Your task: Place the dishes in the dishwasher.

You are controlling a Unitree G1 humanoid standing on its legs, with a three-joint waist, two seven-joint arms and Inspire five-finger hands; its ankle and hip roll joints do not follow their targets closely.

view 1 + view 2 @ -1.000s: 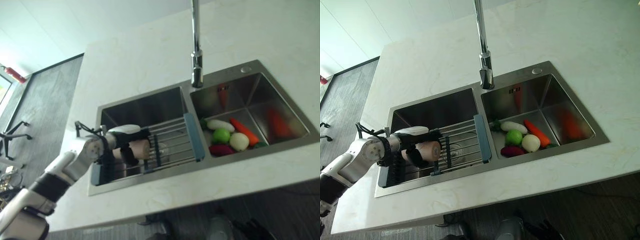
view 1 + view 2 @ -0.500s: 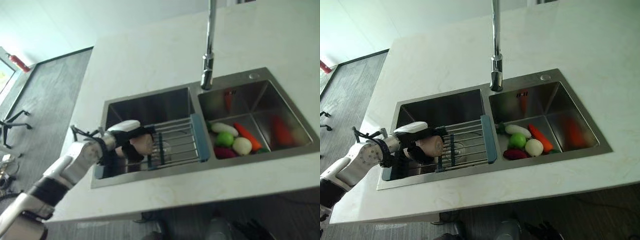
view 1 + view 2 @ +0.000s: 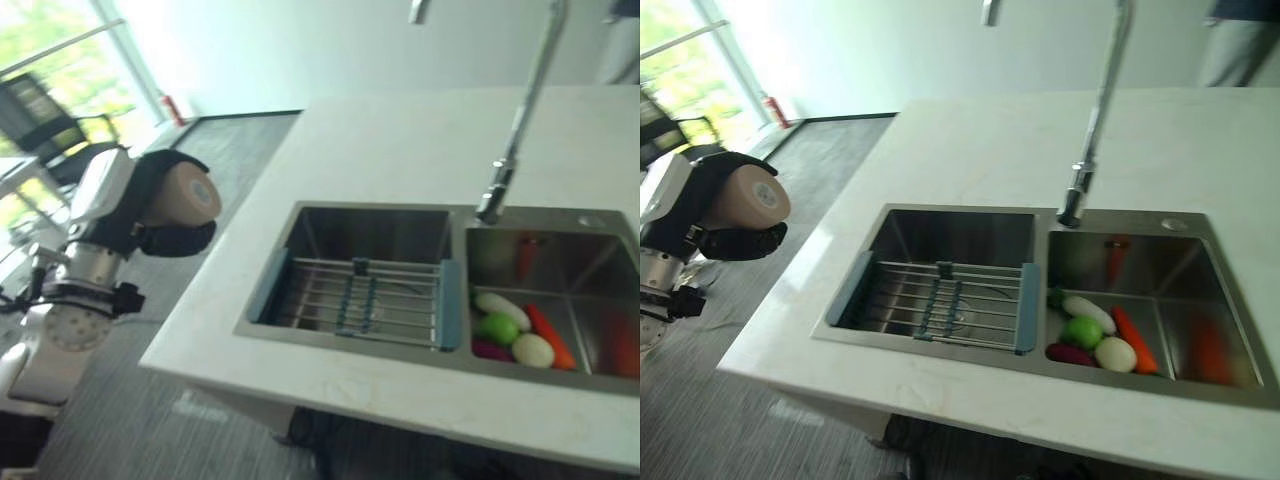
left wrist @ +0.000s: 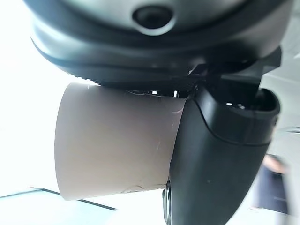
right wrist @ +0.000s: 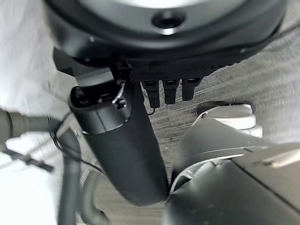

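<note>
The left hand (image 3: 165, 215) is raised over the floor, well left of the counter (image 3: 400, 140), with its dark fingers and thumb curled round a tan cup (image 3: 185, 193) — the cup lies on its side in the grip, one flat end facing right toward the sink. In the left wrist view the thumb (image 4: 220, 154) presses across the cup's (image 4: 112, 140) side wall.

The right hand (image 5: 122, 140) appears in its own wrist view above grey flooring; its thumb is straight, its fingers are relaxed, and it holds nothing.

The double sink (image 3: 1040, 215) is set in the white counter. A wire rack (image 3: 350, 300) with blue end pieces spans the near part of the left basin. The right basin holds vegetables at its near left corner — a white one (image 3: 1087, 312), a green one (image 3: 1083, 331), a pale round one (image 3: 1116, 354), a carrot (image 3: 1133, 340) and a purple one (image 3: 1068, 354), all lying touching. The tap (image 3: 1092, 130) rises at the far edge between the basins.
</note>
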